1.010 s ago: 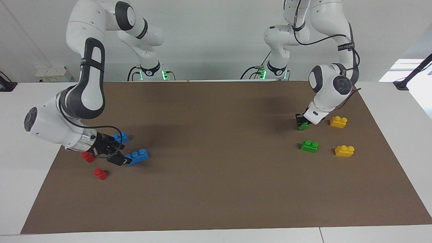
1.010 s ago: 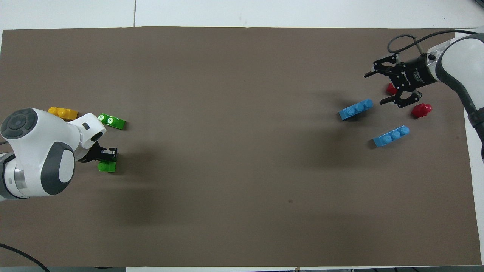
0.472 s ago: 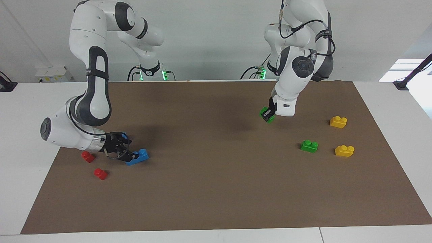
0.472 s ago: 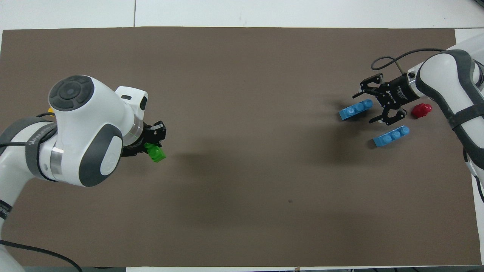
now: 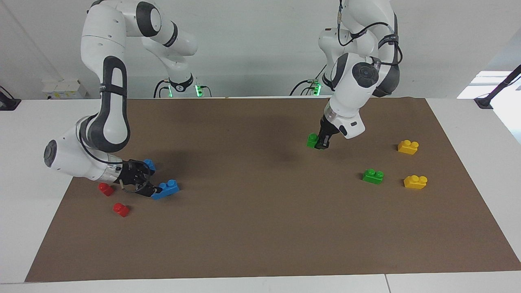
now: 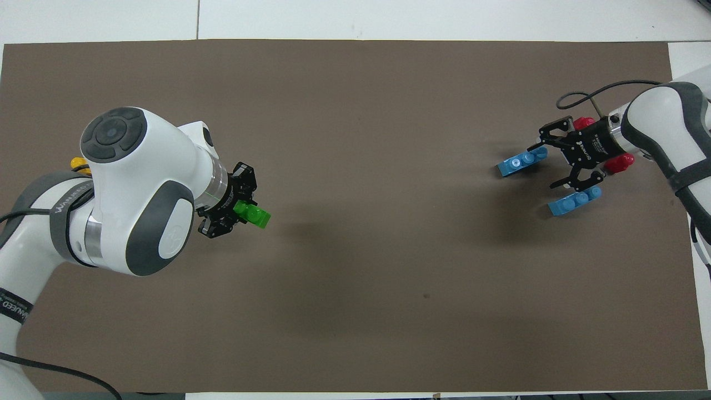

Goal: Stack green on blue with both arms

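Your left gripper [image 5: 320,142] is pinching a green brick [image 5: 312,140], and the brick is up in the air over the brown mat [image 5: 260,228]. In the overhead view the same brick [image 6: 251,214] sticks out past the tips of the left gripper [image 6: 236,208], pointing toward the middle of the mat. Nothing lies under the jaws there, only bare mat.

Your right gripper [image 5: 142,179] is low over the mat at the right arm's end of the table. Its jaws are spread wide. The two blue bricks sit one on each side of the spread jaws. One blue brick [image 5: 166,189] lies just beside one fingertip, and you cannot tell if the tip touches it. The other blue brick [image 5: 148,164] peeks out by the other fingertip, partly hidden by the gripper. From overhead, the right gripper [image 6: 564,161] has the first blue brick [image 6: 520,161] at one jaw and the second [image 6: 575,200] at the other.

Two small red bricks lie close to that gripper's wrist. One red brick [image 5: 106,189] is right next to the wrist, and the other red brick [image 5: 121,209] is a little farther from the robots.

Well apart from the left jaws, toward the left arm's end, a second green brick [image 5: 373,176] rests on the mat. A yellow brick [image 5: 415,181] sits beside it, and another yellow brick [image 5: 408,146] lies nearer to the robots.
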You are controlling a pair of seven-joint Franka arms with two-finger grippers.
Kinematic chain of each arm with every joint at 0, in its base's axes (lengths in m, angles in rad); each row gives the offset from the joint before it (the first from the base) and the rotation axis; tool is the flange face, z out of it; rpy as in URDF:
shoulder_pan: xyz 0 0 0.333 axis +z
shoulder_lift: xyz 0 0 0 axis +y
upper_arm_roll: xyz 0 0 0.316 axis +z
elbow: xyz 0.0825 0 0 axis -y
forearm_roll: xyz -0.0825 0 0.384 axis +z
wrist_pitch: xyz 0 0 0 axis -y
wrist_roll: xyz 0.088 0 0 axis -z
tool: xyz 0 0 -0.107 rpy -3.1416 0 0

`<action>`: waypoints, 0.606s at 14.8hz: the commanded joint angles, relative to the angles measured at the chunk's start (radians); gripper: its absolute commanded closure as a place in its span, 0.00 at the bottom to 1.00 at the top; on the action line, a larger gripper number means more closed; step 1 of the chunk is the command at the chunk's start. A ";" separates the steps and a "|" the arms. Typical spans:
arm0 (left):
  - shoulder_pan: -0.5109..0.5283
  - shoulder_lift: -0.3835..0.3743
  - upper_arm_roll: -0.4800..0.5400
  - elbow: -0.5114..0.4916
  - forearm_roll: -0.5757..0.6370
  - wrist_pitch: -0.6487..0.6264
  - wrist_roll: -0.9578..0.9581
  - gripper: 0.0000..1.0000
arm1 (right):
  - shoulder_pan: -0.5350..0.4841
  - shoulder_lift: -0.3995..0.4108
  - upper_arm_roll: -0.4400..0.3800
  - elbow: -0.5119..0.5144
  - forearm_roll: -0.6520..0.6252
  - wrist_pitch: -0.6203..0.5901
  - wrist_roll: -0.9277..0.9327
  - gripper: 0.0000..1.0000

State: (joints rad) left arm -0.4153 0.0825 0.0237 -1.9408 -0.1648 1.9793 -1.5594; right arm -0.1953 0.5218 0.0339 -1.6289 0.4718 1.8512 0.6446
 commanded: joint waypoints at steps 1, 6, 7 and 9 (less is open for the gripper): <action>-0.013 0.014 0.012 0.014 -0.025 0.039 -0.158 1.00 | -0.003 0.029 0.006 0.007 0.018 0.029 0.006 0.00; -0.014 0.013 0.012 0.006 -0.025 0.058 -0.238 1.00 | -0.006 0.061 0.006 0.008 0.019 0.065 0.001 0.00; -0.014 0.013 0.012 0.006 -0.025 0.059 -0.237 1.00 | -0.006 0.061 0.006 0.008 0.019 0.068 0.001 0.00; -0.014 0.013 0.012 0.006 -0.025 0.059 -0.234 1.00 | -0.007 0.061 0.006 0.008 0.021 0.085 0.001 0.00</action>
State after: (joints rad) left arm -0.4153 0.0887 0.0244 -1.9408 -0.1722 2.0275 -1.7780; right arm -0.1937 0.5789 0.0336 -1.6282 0.4718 1.9134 0.6446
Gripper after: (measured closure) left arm 0.656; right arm 0.000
